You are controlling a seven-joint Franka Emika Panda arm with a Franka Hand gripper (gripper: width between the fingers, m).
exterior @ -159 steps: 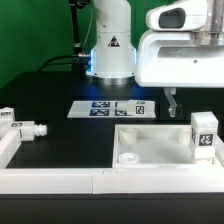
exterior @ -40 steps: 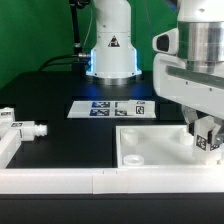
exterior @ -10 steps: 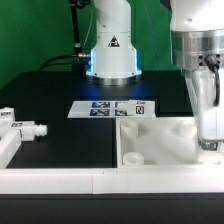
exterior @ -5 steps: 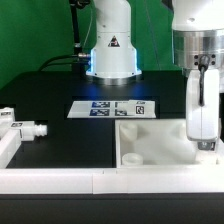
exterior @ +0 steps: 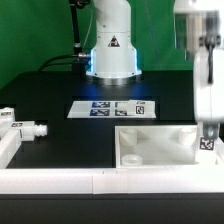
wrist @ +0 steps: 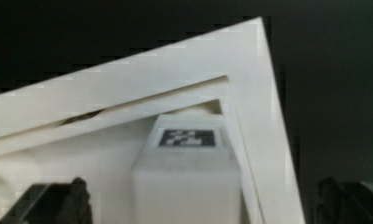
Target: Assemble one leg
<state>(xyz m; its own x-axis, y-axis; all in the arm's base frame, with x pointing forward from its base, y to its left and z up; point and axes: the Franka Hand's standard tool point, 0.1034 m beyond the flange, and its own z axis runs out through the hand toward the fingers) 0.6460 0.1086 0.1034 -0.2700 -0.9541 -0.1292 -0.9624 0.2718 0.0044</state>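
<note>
A leg [exterior: 208, 144], a small white block with a black-and-white tag, stands upright in the near right corner of the large white rimmed panel [exterior: 150, 134]. My gripper [exterior: 206, 128] hangs straight over it and hides most of it. In the wrist view the leg [wrist: 186, 150] sits between my two dark fingers [wrist: 55, 203]. There is a gap on each side, so my gripper [wrist: 197, 208] is open around it. A second leg [exterior: 31, 128] lies on its side on the black table at the exterior view's left.
The marker board [exterior: 112, 108] lies flat mid-table in front of the robot base [exterior: 110, 55]. Another white tagged part [exterior: 5, 116] sits at the left edge. A white rail [exterior: 90, 181] runs along the front.
My hand has shifted toward the exterior view's right and come down around the standing leg. The leg, the panel and the other parts have stayed in place.
</note>
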